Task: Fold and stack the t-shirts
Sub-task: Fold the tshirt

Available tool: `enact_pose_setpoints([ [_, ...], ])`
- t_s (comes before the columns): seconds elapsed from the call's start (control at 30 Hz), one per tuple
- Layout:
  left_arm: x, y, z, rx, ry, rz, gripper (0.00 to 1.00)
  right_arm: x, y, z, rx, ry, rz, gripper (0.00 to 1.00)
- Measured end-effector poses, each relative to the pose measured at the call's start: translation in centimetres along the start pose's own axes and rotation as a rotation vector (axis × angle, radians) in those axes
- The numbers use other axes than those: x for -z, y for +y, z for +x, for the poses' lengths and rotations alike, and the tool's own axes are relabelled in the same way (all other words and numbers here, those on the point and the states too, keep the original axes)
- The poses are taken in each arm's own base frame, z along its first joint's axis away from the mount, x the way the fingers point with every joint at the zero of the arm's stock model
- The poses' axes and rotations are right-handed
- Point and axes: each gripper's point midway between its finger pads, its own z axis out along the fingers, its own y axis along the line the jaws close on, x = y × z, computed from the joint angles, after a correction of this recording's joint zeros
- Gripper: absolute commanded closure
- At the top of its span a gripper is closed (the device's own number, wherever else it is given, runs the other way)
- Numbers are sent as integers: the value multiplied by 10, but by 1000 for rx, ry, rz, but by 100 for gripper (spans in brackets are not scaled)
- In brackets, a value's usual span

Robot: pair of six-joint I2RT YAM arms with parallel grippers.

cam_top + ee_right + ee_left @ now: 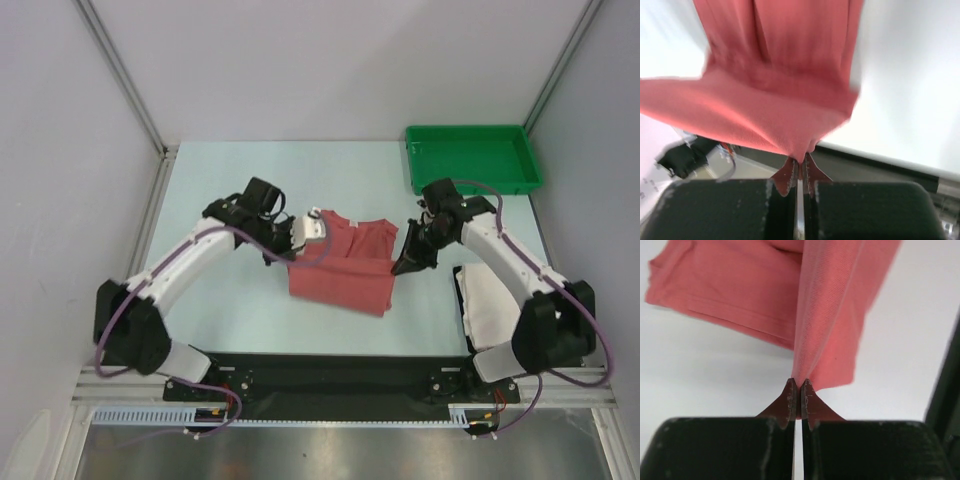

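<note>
As salmon-red t-shirt (340, 268) stretches between them, left gripper (798, 385) and right gripper (801, 160) each pinch cloth edge tight.

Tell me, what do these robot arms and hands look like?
The left arm and right arm have white shells with black joints, each trailed by a purple cable. The left hand and right hand are black, two-pronged, tapering to thin tips.

The salmon-red cloth t-shirt (830, 315) shows a fine ribbed, matt knit; the far-right green plastic tray (470, 160) looks smooth and faintly glossy.
</note>
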Motion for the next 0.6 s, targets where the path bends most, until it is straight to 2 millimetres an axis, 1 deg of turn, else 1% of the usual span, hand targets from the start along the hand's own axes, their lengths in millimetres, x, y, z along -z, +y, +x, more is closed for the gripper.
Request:
enact_pose_setpoints([
  [0.03,-7,17,0,28,6,-3,100,-4,-1,-19,-6,-21,-7,100],
  [0.13,-25,68,-6,84,14,-28,100,-17,-5,-68,-29,-62,-29,100],
  [0.2,-36,102,-10,117,13,-61,100,-28,-9,-93,-50,-75,-39,100],
  [0.23,-42,116,-11,132,11,-74,100,-35,-12,-108,-62,-86,-46,100],
  [0.27,-48,128,-11,145,10,-84,100,-40,-15,-116,-71,-89,-47,100],
  [0.37,-63,153,-7,185,18,-104,100,-54,-17,-147,-84,-114,-66,100],
  [0.43,-71,163,-3,207,24,-116,100,-61,-17,-161,-91,-123,-74,100],
  [0.5,-78,170,-1,226,26,-125,100,-66,-18,-171,-95,-133,-78,100],
  [0.6,-88,180,0,250,23,-145,99,-71,-21,-179,-109,-141,-72,99],
])
